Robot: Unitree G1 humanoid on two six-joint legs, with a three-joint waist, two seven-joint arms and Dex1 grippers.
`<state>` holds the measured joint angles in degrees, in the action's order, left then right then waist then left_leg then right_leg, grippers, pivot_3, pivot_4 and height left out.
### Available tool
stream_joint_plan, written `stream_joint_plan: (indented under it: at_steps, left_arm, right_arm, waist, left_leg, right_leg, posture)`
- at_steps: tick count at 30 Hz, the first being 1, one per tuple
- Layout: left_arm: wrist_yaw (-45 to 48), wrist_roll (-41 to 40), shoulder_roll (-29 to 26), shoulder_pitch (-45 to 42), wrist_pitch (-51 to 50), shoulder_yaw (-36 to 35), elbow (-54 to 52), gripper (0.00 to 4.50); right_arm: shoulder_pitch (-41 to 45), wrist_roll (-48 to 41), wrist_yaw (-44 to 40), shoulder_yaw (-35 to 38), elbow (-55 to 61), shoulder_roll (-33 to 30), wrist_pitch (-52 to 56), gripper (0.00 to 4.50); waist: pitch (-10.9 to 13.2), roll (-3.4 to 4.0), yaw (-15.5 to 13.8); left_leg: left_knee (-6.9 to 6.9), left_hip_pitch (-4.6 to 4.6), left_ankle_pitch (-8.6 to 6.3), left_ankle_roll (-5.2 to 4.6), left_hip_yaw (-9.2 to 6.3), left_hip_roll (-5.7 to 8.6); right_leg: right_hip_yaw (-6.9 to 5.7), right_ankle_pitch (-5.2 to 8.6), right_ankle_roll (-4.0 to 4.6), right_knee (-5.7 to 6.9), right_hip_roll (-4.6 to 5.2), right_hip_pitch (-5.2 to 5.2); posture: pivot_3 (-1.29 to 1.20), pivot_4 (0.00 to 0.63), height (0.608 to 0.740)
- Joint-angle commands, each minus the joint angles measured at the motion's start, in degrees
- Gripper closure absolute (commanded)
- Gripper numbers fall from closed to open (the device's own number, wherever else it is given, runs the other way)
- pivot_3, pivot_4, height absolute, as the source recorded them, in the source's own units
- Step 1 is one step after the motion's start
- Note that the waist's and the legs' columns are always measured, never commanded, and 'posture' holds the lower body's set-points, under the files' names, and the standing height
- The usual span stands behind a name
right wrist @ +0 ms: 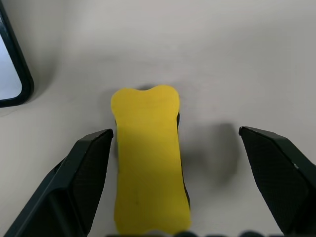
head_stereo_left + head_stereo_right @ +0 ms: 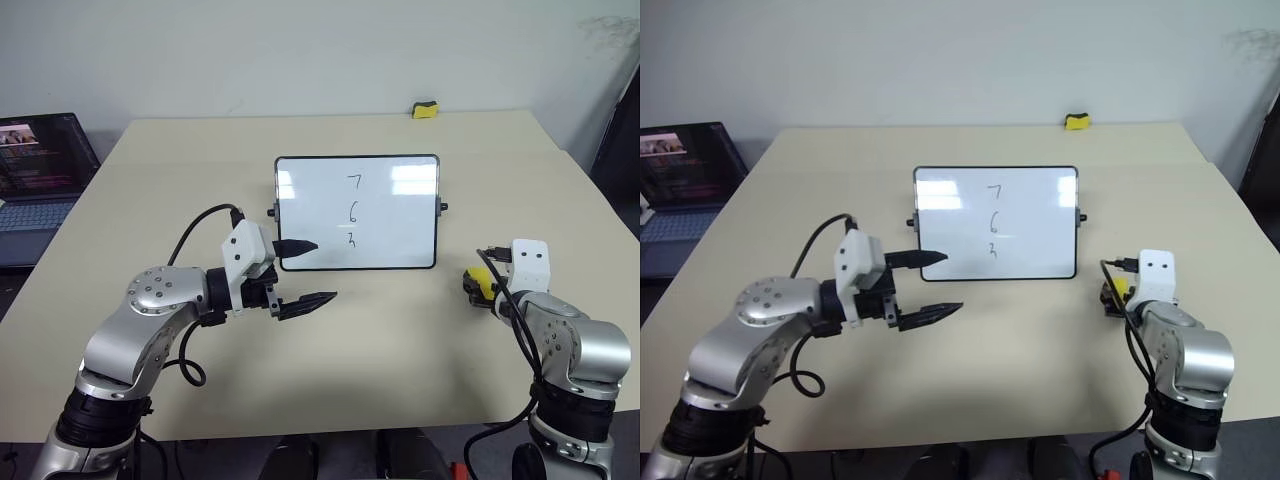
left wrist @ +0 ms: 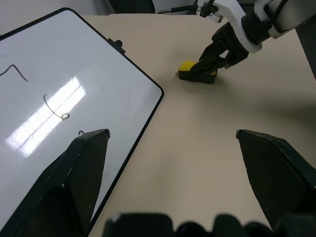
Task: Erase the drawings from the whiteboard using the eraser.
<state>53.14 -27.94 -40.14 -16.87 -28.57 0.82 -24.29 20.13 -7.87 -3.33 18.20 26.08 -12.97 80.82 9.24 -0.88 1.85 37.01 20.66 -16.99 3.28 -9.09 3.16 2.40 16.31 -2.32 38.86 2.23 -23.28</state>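
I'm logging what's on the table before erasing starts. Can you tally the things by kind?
Whiteboard: 1
Drawings: 3
Yellow erasers: 2 (one between the right tool's fingers, one at the far edge)
Laptop: 1, beside the table
Total: 7

Beige tabletop, three items on it.
Whiteboard near centre, eraser flat on the surface to its right, second yellow-and-black block at the far edge, laptop off the left side.
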Motion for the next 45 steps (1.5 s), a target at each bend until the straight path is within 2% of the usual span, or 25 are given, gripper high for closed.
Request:
stream_joint_plan:
  at_steps: [1, 8, 9, 12, 16, 19, 27, 34, 38, 45]
  left_arm:
    - [0.1, -0.7, -0.5, -0.7, 0.0, -0.7, -1.7, 0.0]
    - [0.2, -0.6, -0.6, -0.8, 0.0, -0.8, -1.5, 0.0]
    - [0.1, -0.6, -0.6, -0.8, -0.1, -0.8, -1.5, 0.0]
    - [0.0, -0.7, -0.6, -0.8, -0.2, -0.8, -1.5, 0.0]
    - [0.0, -0.7, -0.7, -0.7, -0.1, -1.0, -1.5, 0.0]
    - [0.0, -0.6, -0.7, -0.7, -0.1, -1.2, -1.3, 0.0]
    - [-0.3, -0.6, -0.7, -0.7, -0.1, -1.3, -1.4, 0.0]
    - [-0.5, -0.4, -0.7, -0.8, 0.2, -1.5, -1.2, 0.0]
    - [-2.5, 1.1, 0.6, -2.2, 2.2, -2.0, 0.2, 0.0]
    - [-8.1, 9.0, 2.0, -3.5, 7.4, -0.5, 3.4, 0.0]
  right_arm:
    - [1.4, 0.1, 0.4, 0.9, 1.7, -0.1, 0.2, 0.03]
    - [2.3, -0.2, 0.3, 0.9, 1.6, 0.6, 0.7, 0.03]
    - [2.3, -0.2, 0.2, 0.7, 1.5, 0.5, 0.6, 0.19]
    - [2.4, -0.2, 0.1, 0.7, 1.3, 0.5, 0.6, 0.97]
    - [2.3, -0.2, 0.0, 1.0, 1.2, 0.6, 0.7, 2.57]
    - [2.4, -0.2, 0.1, 1.0, 0.9, 0.7, 0.6, 3.45]
    - [2.9, 0.5, 0.7, 0.9, 0.2, 0.4, 0.6, 3.52]
    - [4.3, 0.1, -0.1, -0.5, -0.8, -1.3, -5.0, 3.52]
    - [8.1, 1.6, -3.8, -7.1, -3.5, -6.2, -20.0, 3.52]
    - [12.8, 4.1, -6.8, -14.7, -10.7, -7.6, -37.8, 3.52]
  waist:
    - [0.0, 0.0, 0.0]
    - [0.0, 0.0, 0.0]
    - [0.0, 0.0, 0.0]
    - [0.0, 0.0, 0.0]
    - [0.0, 0.0, 0.0]
    - [0.0, 0.0, 0.0]
    - [0.0, 0.0, 0.0]
    - [0.0, 0.02, 0.1]
    - [0.1, 0.07, 0.1]
    - [0.1, 0.05, 0.1]
  left_leg:
    - [0.0, 0.0, 0.0, 0.0, 0.0, 0.0]
    - [0.0, 0.0, 0.0, 0.0, 0.0, 0.0]
    - [0.0, 0.0, 0.0, 0.0, 0.0, 0.0]
    - [0.0, 0.0, 0.0, 0.0, 0.0, 0.0]
    - [0.0, 0.0, 0.0, 0.0, 0.0, 0.0]
    - [0.0, 0.0, 0.0, 0.0, 0.0, 0.0]
    - [0.0, 0.0, 0.0, 0.0, 0.0, 0.0]
    - [0.0, 0.01, 0.0, 0.0, 0.01, 0.0]
    - [0.0, 0.0, 0.0, 0.0, 0.04, 0.0]
    - [-0.01, 0.04, 0.04, 0.08, 0.12, -0.02]
  right_leg:
    - [0.0, 0.0, 0.0, 0.0, 0.0, 0.0]
    - [0.0, 0.0, 0.0, 0.0, 0.0, 0.0]
    - [0.0, 0.0, 0.0, 0.0, 0.0, 0.0]
    - [0.0, 0.0, 0.0, 0.0, 0.0, 0.0]
    - [0.0, 0.0, 0.0, 0.0, 0.0, -0.01]
    - [0.0, 0.0, 0.0, 0.0, 0.0, -0.01]
    - [0.0, 0.0, 0.0, 0.0, 0.0, -0.01]
    - [0.01, 0.0, 0.0, 0.0, 0.0, -0.01]
    - [0.02, 0.0, 0.0, 0.01, 0.0, -0.02]
    - [-0.01, 0.0, 0.0, -0.06, -0.01, -0.02]
  posture:
    - [0.0, 0.15, 0.74]
    - [0.0, 0.15, 0.74]
    - [0.0, 0.15, 0.74]
    - [0.0, 0.15, 0.74]
    - [0.0, 0.15, 0.74]
    - [0.0, 0.15, 0.74]
    - [0.0, 0.15, 0.74]
    - [0.0, 0.15, 0.74]
    - [0.0, 0.15, 0.74]
    - [0.0, 0.15, 0.74]
